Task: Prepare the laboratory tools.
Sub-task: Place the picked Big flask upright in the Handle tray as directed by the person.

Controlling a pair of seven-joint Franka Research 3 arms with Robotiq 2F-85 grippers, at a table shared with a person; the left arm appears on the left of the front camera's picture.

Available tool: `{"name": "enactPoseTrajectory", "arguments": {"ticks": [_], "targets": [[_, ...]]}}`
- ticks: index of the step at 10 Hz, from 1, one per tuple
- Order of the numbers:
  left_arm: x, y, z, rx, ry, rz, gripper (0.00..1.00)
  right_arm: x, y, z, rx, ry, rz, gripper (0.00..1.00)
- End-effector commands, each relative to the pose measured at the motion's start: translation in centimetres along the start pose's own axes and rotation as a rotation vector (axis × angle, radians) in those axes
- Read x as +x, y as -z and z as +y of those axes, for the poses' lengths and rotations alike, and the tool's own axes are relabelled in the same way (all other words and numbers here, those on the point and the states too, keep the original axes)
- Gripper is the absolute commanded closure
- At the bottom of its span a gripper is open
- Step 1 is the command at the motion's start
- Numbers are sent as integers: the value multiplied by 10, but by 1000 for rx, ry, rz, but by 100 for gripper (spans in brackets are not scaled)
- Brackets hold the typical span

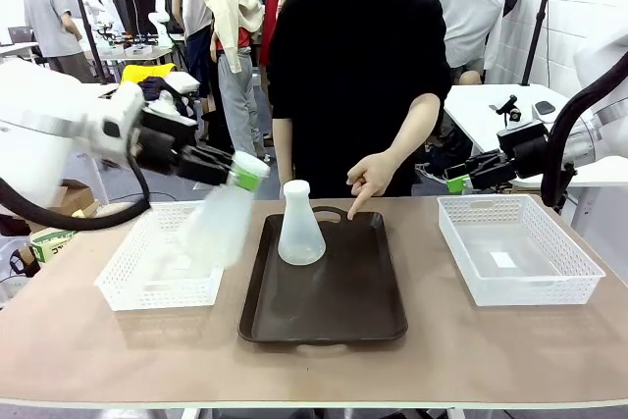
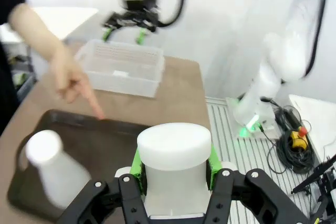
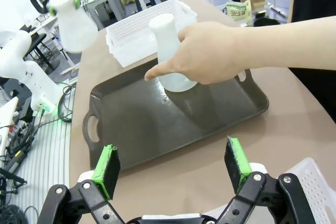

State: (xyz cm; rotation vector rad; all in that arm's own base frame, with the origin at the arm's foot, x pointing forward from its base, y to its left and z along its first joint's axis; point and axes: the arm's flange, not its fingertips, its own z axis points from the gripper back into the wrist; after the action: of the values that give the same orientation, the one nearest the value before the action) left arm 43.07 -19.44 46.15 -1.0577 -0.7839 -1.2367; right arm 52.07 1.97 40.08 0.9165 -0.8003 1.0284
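One whitish flask (image 1: 300, 226) upright on tray (image 1: 324, 301); another (image 1: 218, 226) tilted, airborne.

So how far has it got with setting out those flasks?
About halfway, it seems. One translucent whitish conical flask stands upright on the dark brown rectangular tray. The left pincer holds the second flask tilted above the white lattice basket; it is not yet on the tray. The right pincer is open.

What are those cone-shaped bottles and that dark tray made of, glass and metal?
Flasks: the one standing on the tray and the one held in the robot's left hand look like cloudy, whitish plastic; they are milky and matte rather than glass-clear. Dark brown tray: probably moulded plastic, smooth with a soft sheen and rounded cut-out handles; coated metal cannot be ruled out.
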Motion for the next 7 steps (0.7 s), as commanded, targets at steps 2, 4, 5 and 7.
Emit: {"name": "enactPoseTrajectory", "arguments": {"ticks": [2,4,5,7], "targets": [[-11,71,3,-175,274,-88,100,0,0,1,-2,13,13,0],[-4,92,-4,-221,395,-144,100,0,0,1,-2,13,13,0],[-5,100,-2,-212,453,-189,100,0,0,1,-2,13,13,0],[-12,121,18,-248,418,-319,100,0,0,1,-2,13,13,0]]}}
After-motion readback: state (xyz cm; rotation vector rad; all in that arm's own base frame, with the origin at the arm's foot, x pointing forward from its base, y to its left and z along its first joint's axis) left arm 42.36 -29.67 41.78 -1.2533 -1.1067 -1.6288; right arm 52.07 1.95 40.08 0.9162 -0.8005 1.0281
